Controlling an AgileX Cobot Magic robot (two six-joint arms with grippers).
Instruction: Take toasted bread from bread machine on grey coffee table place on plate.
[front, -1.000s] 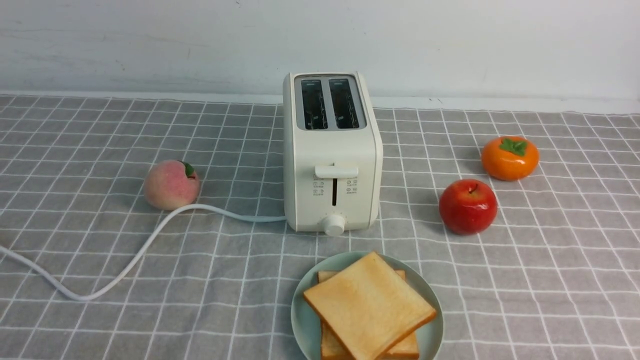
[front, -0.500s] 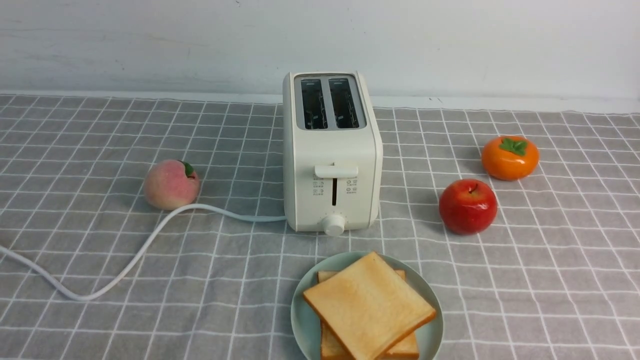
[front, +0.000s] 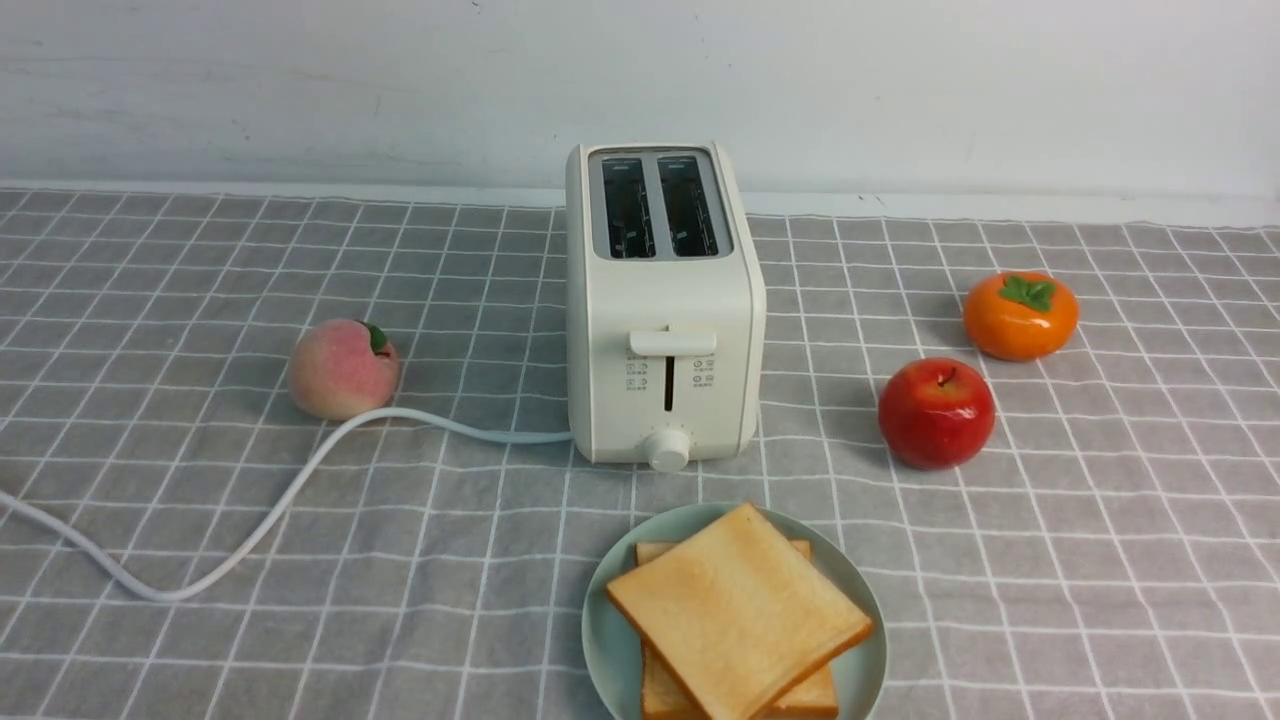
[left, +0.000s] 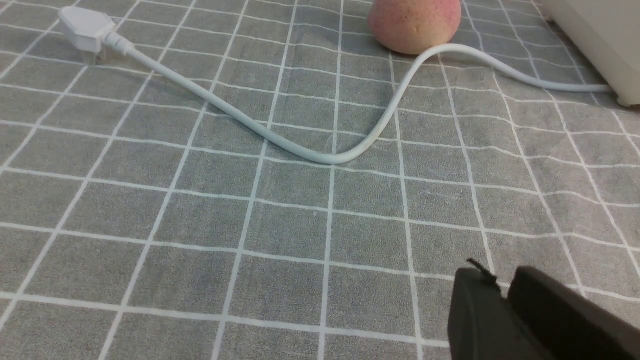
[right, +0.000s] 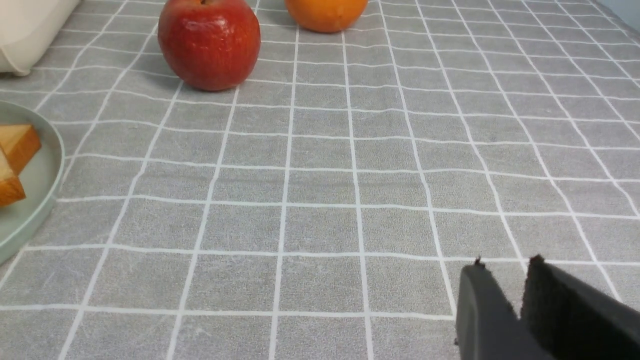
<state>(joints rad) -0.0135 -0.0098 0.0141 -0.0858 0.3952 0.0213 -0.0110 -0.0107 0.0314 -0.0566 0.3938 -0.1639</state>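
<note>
Both toast slices (front: 738, 610) stacked on plate (front: 600, 640), lower centre; toaster (front: 660, 300) slots empty. Task looks done. Left gripper (left: 502, 290) jaws near-closed, right gripper (right: 505, 272) jaws narrow gap; both hold nothing.

Front view faces the wall; wrist views skim low over the cloth (left: 280, 215).

Two slices of toast (front: 738, 610), one plate (front: 603, 640), one toaster (front: 662, 300), one peach (front: 342, 368), one apple (front: 936, 412), and what looks like one persimmon (front: 1019, 315).
</note>
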